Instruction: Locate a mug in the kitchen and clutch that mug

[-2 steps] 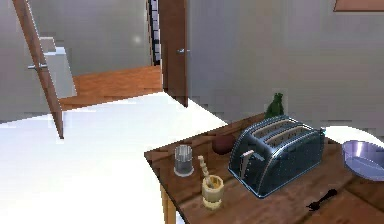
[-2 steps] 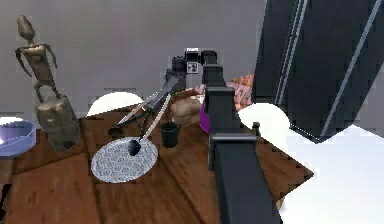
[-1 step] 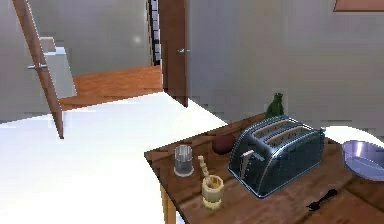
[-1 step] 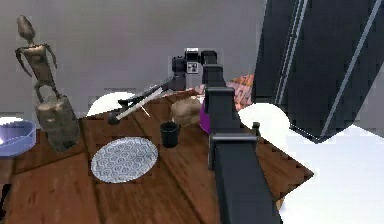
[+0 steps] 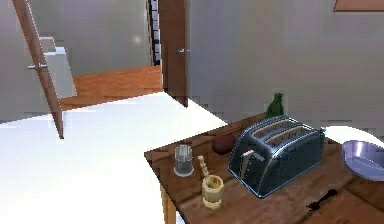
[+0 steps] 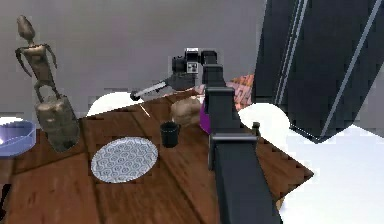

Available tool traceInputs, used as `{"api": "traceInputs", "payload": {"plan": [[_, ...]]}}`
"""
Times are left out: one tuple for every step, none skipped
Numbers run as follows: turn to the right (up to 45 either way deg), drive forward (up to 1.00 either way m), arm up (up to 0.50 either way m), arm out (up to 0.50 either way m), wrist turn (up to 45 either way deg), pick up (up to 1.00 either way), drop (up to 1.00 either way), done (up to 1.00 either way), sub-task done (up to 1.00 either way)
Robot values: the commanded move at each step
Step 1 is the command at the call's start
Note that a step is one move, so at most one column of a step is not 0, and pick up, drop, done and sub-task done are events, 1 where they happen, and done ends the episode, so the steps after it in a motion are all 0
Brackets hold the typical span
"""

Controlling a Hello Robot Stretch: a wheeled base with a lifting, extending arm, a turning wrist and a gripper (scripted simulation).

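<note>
Obs: dark mug (image 6: 170,132) sits at 6 o'clock from tool (image 6: 142,94); cannot tell whether tool holds anything; risk: arm (image 6: 225,150) swinging sideways knocks mug across surface (image 6: 60,190).

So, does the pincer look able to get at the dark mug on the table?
Probably yes. The dark mug stands clear on the table, just left of the arm; the patterned plate lies apart from it, and the pincer shows farther up.
</note>
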Motion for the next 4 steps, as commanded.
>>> {"api": "traceInputs", "payload": {"plan": [[0.0,0.0,0.0,0.0,18.0,0.0,0.0,0.0,0.0],[0.0,0.0,-0.3,0.0,0.0,0.0,0.0,0.0,0.0],[0.0,0.0,0.0,0.0,0.0,1.0,0.0,0.0,0.0],[0.0,0.0,0.1,0.0,0.0,0.0,0.0,0.0,0.0]]}}
